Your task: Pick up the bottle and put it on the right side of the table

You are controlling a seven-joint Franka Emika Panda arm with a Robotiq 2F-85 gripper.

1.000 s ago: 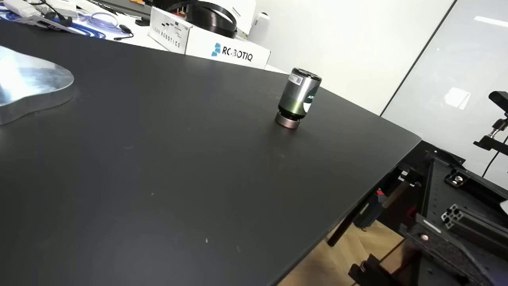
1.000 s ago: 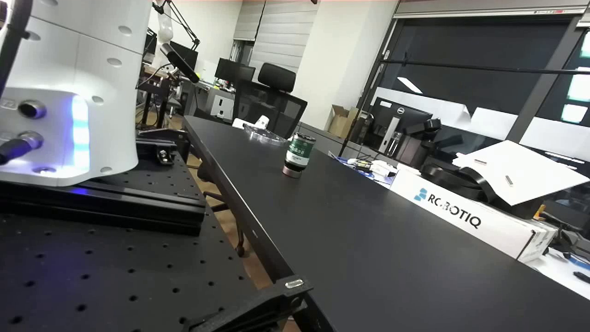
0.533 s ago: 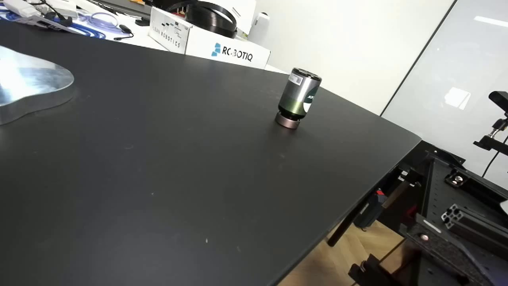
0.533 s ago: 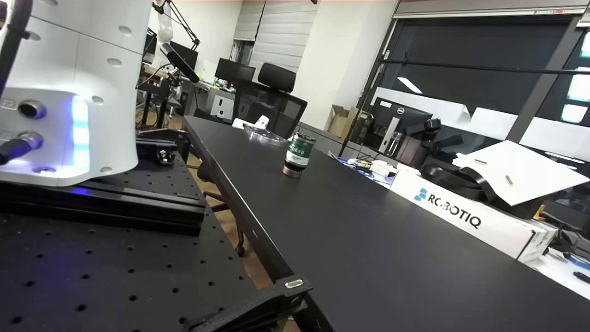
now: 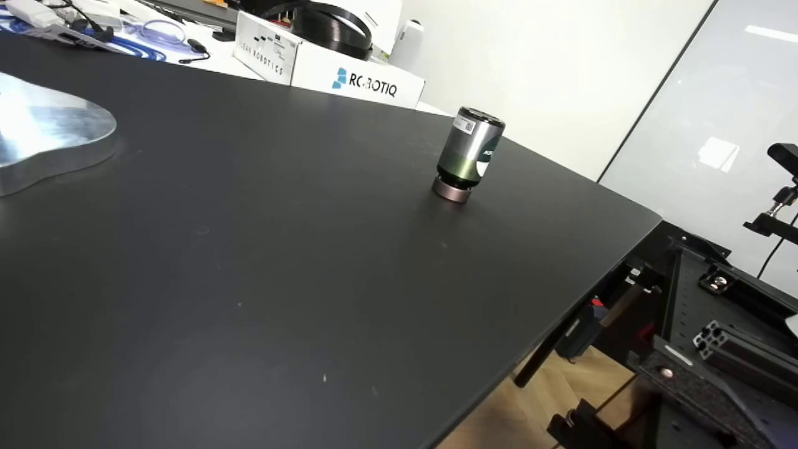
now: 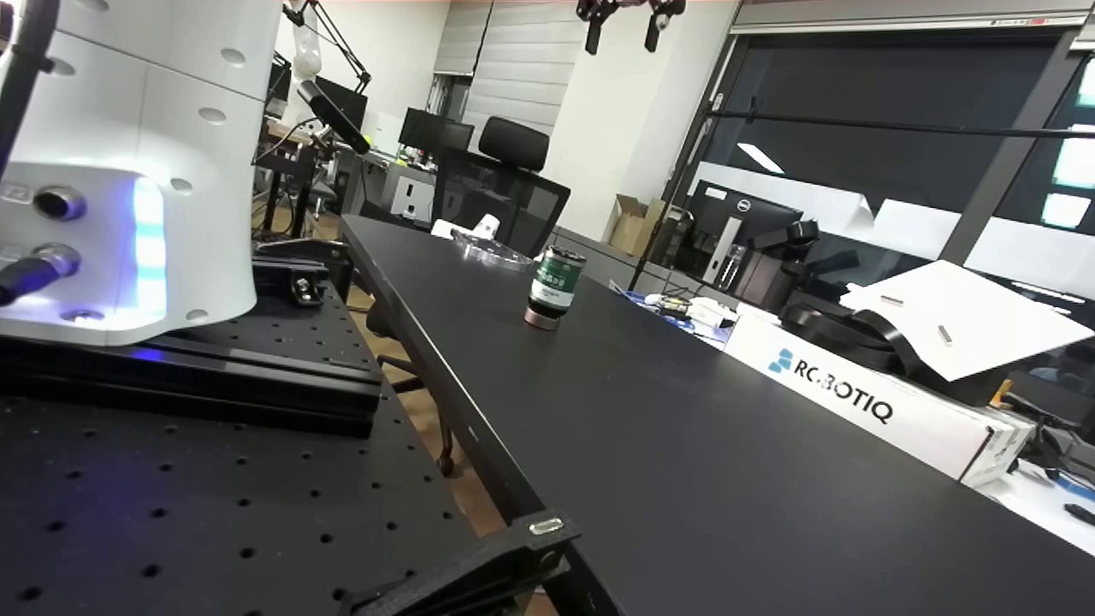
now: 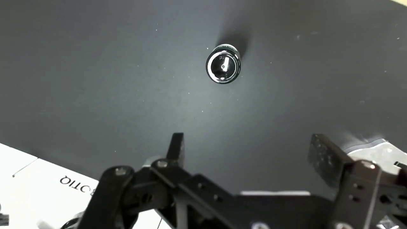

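Centrally, in the upper half of the wrist view, one squat cylindrical bottle presents its round, glossy black end, bordered by a bright ring, with a soft shadow just beside it. In both exterior views it stands on the large, matte black table, resting on a narrower foot of pinkish metal; its smooth wall is part silvery, part green and white. The gripper, dark and jointed, has two blunt, slab-shaped fingers spread wide, well apart from the bottle; in an exterior view the same two fingers hang at the top border, higher than the bottle. Beyond the table lies one white cardboard box with flat faces and blue and black print. One shiny, silvery slab with a curved outline rests on the table, partly cut off by the border. In an exterior view, one white robot base, smooth-shelled and bearing one glowing bluish strip, stands near a black board pierced with rows of small round holes. Past the table's far end rises one dark mesh chair back; one brown carton sits near a pale pillar.
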